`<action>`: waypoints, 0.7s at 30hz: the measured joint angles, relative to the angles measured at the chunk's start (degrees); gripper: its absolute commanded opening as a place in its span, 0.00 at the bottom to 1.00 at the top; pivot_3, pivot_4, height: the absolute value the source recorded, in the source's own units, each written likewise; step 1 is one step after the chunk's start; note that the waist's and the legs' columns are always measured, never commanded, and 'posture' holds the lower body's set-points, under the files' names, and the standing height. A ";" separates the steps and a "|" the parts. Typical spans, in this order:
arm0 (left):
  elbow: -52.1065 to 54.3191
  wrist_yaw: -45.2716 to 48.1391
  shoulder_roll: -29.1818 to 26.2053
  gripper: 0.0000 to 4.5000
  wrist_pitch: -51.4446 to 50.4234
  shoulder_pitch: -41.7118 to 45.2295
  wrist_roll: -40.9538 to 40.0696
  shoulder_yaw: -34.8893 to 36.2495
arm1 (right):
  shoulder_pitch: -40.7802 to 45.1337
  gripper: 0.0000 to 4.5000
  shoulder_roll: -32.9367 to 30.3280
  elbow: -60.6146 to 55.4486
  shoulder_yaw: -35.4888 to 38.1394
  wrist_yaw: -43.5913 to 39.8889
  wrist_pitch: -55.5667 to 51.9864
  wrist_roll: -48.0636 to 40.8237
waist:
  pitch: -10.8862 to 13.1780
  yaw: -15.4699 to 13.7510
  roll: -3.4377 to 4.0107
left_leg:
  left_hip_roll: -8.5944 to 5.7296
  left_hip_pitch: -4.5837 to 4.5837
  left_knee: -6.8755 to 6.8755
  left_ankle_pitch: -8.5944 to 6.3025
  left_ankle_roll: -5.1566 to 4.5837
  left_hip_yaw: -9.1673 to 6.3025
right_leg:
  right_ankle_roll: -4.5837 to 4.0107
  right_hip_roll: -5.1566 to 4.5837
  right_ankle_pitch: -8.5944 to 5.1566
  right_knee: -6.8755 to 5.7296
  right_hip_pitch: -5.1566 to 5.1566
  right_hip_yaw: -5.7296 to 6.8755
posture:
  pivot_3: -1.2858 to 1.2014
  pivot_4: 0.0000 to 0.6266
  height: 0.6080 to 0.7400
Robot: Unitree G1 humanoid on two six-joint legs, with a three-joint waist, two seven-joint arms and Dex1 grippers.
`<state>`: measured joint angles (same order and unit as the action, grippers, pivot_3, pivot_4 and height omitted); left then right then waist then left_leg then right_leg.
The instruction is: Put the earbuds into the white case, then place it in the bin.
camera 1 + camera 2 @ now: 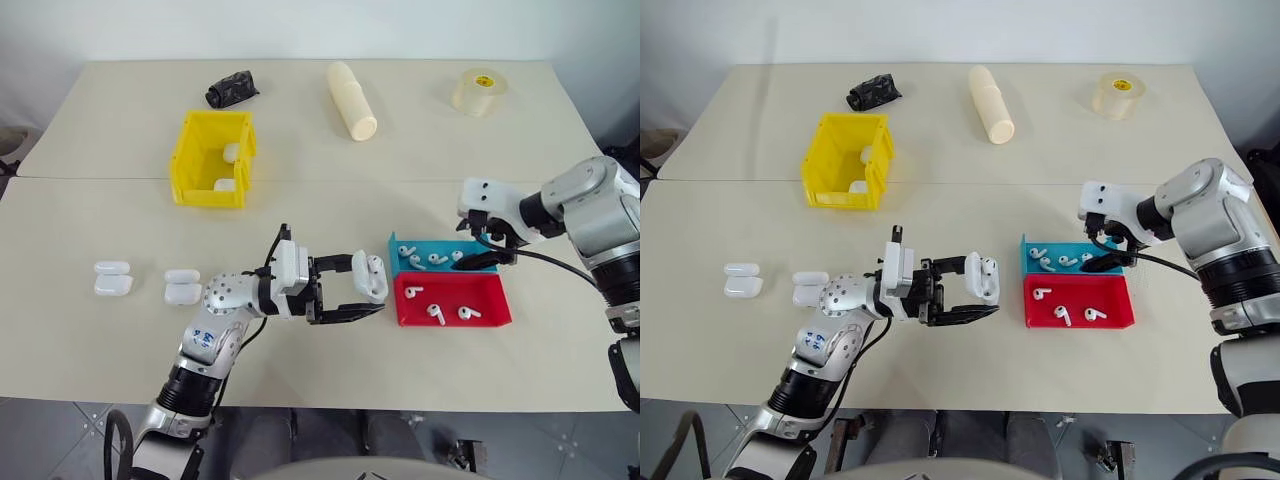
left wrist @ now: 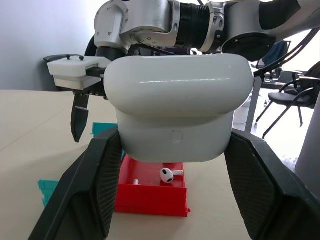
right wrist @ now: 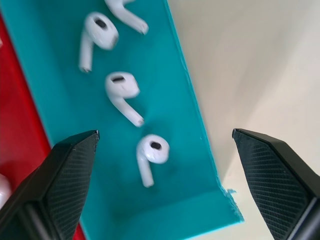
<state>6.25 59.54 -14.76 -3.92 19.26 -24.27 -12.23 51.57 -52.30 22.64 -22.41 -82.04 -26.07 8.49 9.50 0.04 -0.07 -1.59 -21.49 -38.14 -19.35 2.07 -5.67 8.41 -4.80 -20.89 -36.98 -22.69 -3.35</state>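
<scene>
The left claw (image 1: 350,290) pinches the white case (image 1: 369,277), lid open, just left of the blue tray (image 1: 432,246). The right claw (image 3: 160,175), spread wide, hangs over that tray's earbuds (image 3: 150,155). Best to centre on the nearest bud before dropping, and close gently. The bin (image 1: 212,158) sits far left of the tray.
</scene>
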 measured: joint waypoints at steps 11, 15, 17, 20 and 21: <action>0.17 -0.09 -0.44 0.62 0.05 -0.65 -0.01 0.06 | 0.00 0.72 0.21 2.53 -0.45 -0.78 2.54 2.22 | 0.00 0.03 0.00 | 0.02 0.00 0.00 0.00 0.00 0.00 | 0.00 0.01 0.00 0.00 0.00 0.00 | 0.52 0.24 1.00; 0.21 -0.08 -0.45 0.62 0.05 -0.65 -0.01 0.09 | -0.01 0.72 0.29 2.52 -0.44 -0.79 2.56 2.48 | 0.00 0.03 0.00 | 0.02 0.00 -0.01 0.00 0.00 0.00 | 0.00 0.01 0.00 0.00 0.00 0.00 | 0.52 0.24 1.00; 0.22 -0.08 -0.46 0.62 0.05 -0.66 -0.01 0.09 | -0.01 0.72 0.32 2.52 -0.42 -0.79 2.56 2.51 | 0.00 0.03 0.00 | 0.02 0.00 -0.01 0.00 0.00 0.00 | 0.00 0.01 0.00 0.00 0.00 0.00 | 0.52 0.24 1.00; 0.23 -0.09 -0.47 0.62 0.05 -0.66 -0.02 0.09 | -0.04 0.64 0.36 2.50 -0.38 -0.87 2.54 2.50 | 0.00 0.03 0.00 | 0.02 0.00 -0.01 0.00 0.00 0.00 | 0.00 0.01 0.00 0.00 0.00 0.00 | 0.52 0.24 1.00; 0.23 -0.09 -0.48 0.62 0.05 -0.66 -0.02 0.09 | -0.07 0.60 0.37 2.39 -0.37 -0.91 2.56 2.49 | 0.00 0.02 0.00 | 0.02 0.00 -0.01 0.00 0.00 0.00 | 0.00 0.01 0.00 -0.01 0.00 0.00 | 0.52 0.24 1.00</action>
<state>6.48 59.45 -15.23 -3.87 18.60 -24.28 -12.14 51.51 -51.92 25.03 -22.78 -82.95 -23.51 10.98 9.50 0.06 -0.07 -1.58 -21.48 -38.15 -19.35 2.07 -5.67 8.41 -4.79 -20.89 -36.99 -22.69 -3.35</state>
